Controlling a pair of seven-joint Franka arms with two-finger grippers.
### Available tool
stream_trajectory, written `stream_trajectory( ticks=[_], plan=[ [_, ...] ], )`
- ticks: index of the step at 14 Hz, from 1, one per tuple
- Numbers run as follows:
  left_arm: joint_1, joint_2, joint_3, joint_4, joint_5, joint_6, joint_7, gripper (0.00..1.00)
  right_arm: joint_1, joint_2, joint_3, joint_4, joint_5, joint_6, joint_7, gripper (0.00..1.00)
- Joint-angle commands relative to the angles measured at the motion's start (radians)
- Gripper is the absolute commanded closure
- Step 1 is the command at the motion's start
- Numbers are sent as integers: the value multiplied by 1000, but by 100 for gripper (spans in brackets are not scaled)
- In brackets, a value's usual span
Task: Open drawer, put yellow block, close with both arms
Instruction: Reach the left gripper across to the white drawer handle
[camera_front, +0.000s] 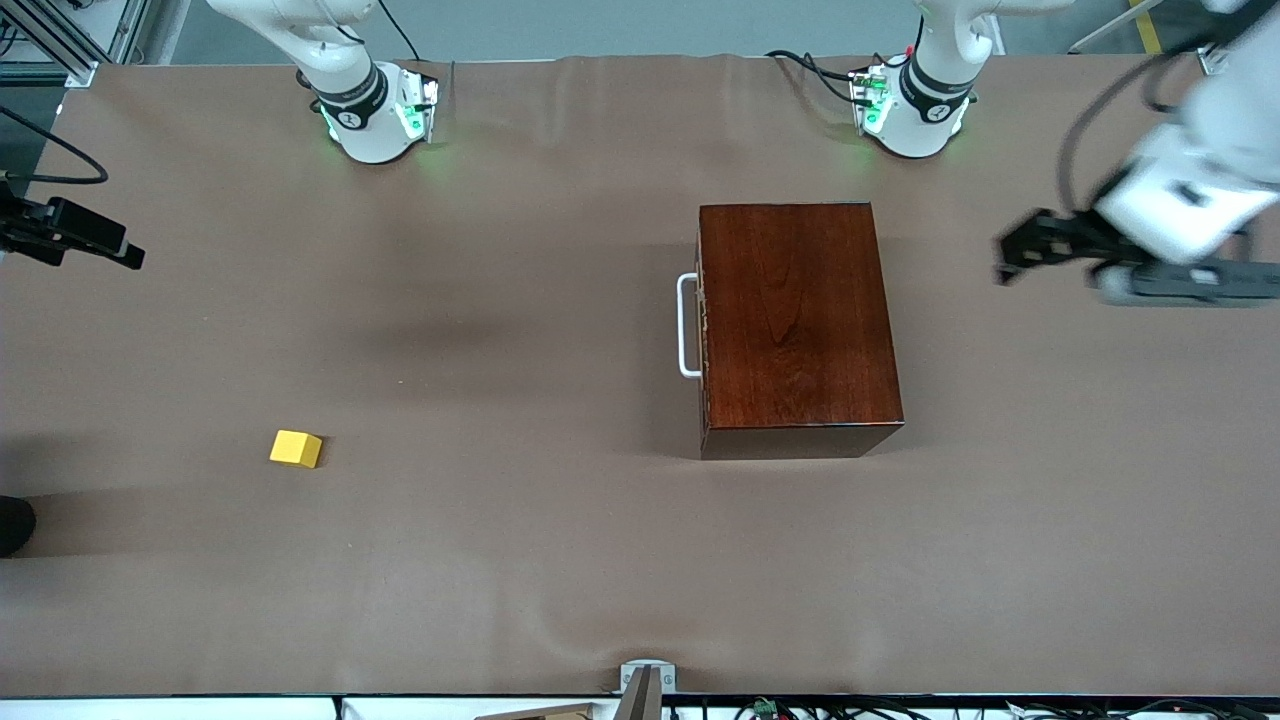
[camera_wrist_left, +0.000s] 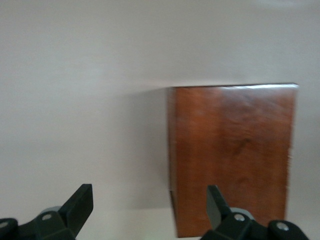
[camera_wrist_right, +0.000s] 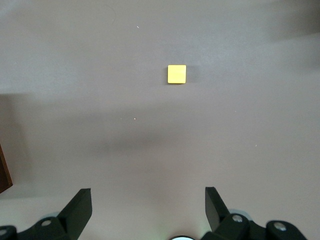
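Observation:
The dark mahogany box (camera_front: 797, 325) stands mid-table with its drawer shut. The drawer's white loop handle (camera_front: 686, 326) faces the right arm's end. The yellow block (camera_front: 296, 448) lies on the table toward the right arm's end, nearer the front camera than the box. My left gripper (camera_front: 1008, 260) hangs open and empty above the table, beside the box at the left arm's end. The left wrist view shows it open (camera_wrist_left: 148, 197) with the box top (camera_wrist_left: 230, 155) ahead. My right gripper (camera_wrist_right: 148, 197) is open and empty, high over the table, with the yellow block (camera_wrist_right: 176, 74) ahead.
A brown cloth (camera_front: 520, 560) covers the whole table. The two green-lit arm bases (camera_front: 375, 115) (camera_front: 915, 110) stand along the edge farthest from the front camera. A black part (camera_front: 70, 235) reaches in at the right arm's end. A small bracket (camera_front: 645, 685) sits at the nearest edge.

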Motion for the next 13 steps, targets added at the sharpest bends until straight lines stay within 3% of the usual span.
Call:
stream_trajectory(
  ticks=[1, 8, 13],
  plan=[
    [-93, 55, -53, 53, -10, 2, -133, 0, -21, -14, 10, 3, 17, -11, -4, 0],
    [-409, 213, -37, 154, -1, 81, -510, 0, -19, -14, 12, 3, 16, -13, -4, 0],
    [-537, 333, -29, 164, 31, 226, -707, 0, -13, -14, 14, 3, 14, -11, -6, 0]
  ],
)
